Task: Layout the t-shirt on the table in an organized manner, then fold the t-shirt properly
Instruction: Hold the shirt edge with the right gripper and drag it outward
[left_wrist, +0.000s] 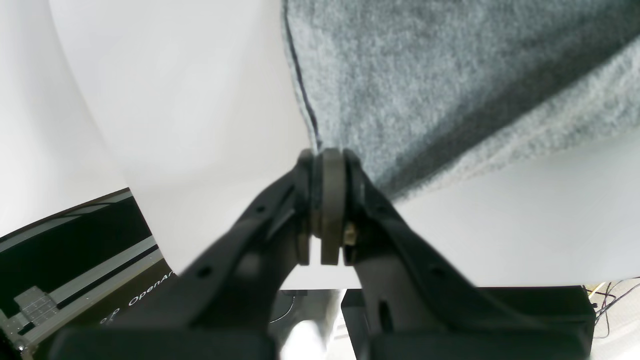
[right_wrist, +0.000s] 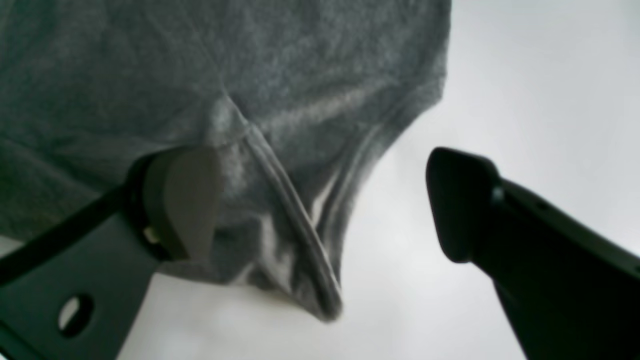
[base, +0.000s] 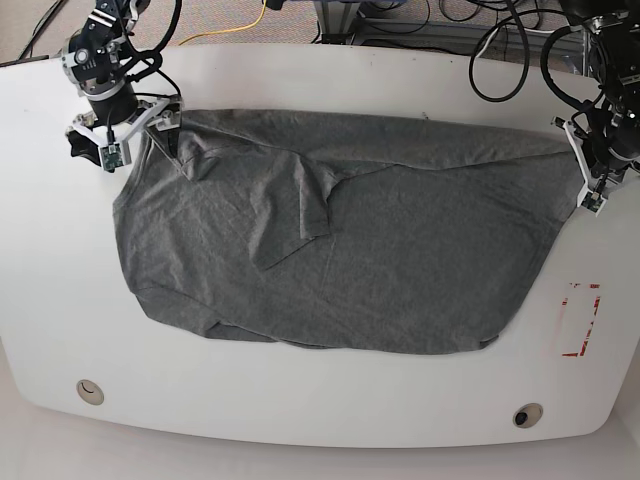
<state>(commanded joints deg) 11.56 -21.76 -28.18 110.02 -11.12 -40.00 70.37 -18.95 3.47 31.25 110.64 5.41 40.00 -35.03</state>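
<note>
The t-shirt (base: 370, 250) lies spread and wrinkled across the middle of the table (base: 300, 400), one sleeve folded over its chest. At its far left corner in the base view, the right gripper (right_wrist: 320, 205) stands wide open around a bunched hem, one pad touching cloth. At the opposite edge the left gripper (left_wrist: 327, 200) is pressed closed on the shirt's edge. A red dashed rectangle (base: 580, 318) marks the table nearby. Part of the word "OpenAr" (left_wrist: 150, 292) shows on a dark frame under the left wrist.
</note>
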